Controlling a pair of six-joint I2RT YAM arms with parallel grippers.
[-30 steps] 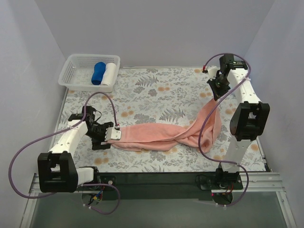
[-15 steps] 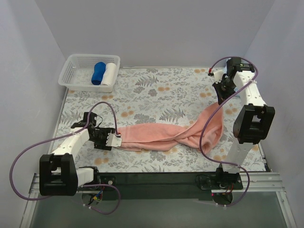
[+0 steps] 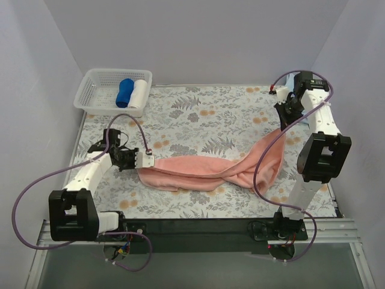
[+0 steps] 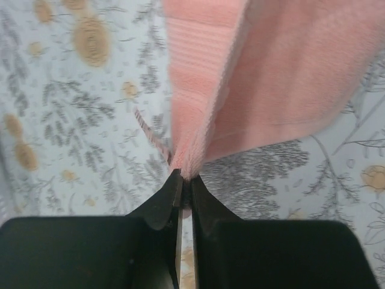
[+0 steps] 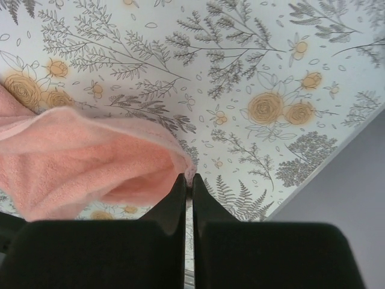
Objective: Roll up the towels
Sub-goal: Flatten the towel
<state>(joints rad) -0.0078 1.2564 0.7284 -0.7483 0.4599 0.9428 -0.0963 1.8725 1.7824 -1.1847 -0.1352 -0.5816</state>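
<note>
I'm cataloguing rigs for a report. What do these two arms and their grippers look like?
The left arm and right arm are alike: white boxy links joined by chunky black joint housings, each trailed by a looping purple cable. The left gripper and right gripper each have two black, tapering fingers. No markings are legible.

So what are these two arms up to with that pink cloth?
They are working on a pink towel on the flowered table. The left gripper is pinched shut on its left end, the right gripper on its far right end. The towel stretches between them with a twist in the middle, not yet rolled. A dark blue roll and a white roll lie in a basket at the far left corner.
</note>
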